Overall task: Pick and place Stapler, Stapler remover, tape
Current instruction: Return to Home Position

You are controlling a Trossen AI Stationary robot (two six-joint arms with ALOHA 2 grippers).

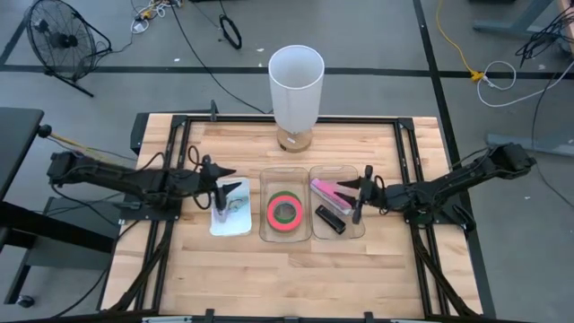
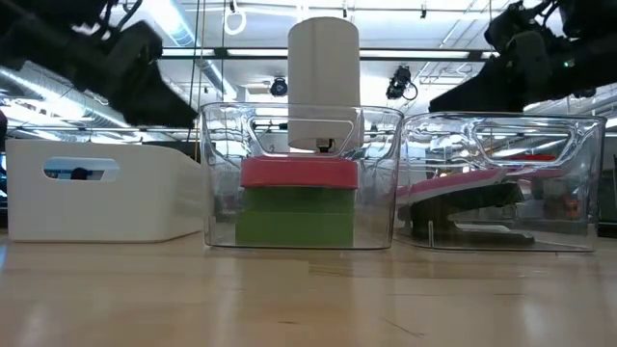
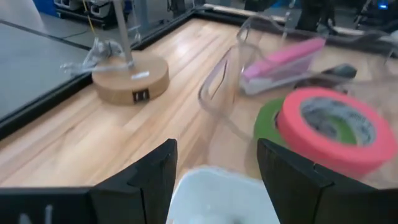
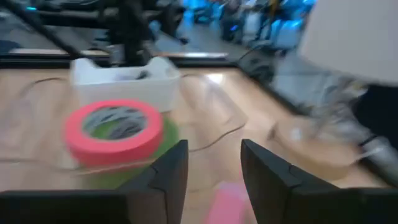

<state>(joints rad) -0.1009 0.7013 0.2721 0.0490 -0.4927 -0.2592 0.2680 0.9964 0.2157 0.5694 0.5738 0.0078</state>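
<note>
pink tape (image 1: pixel 285 211) binned. left end effector (image 1: pixel 221 193) at white bin (image 1: pixel 235 230), right end effector (image 1: pixel 359 200) at stapler (image 1: pixel 325 188), both open, empty. i judge homing: retract arms.

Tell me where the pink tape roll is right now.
In the high view, the pink tape lies on green tape inside the left transparent bin at table centre, between the white bin and the right transparent bin.

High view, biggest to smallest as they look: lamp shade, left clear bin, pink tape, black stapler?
1. lamp shade and left clear bin: alike; shade is nearer the camera, so unranked
2. pink tape
3. black stapler
</note>
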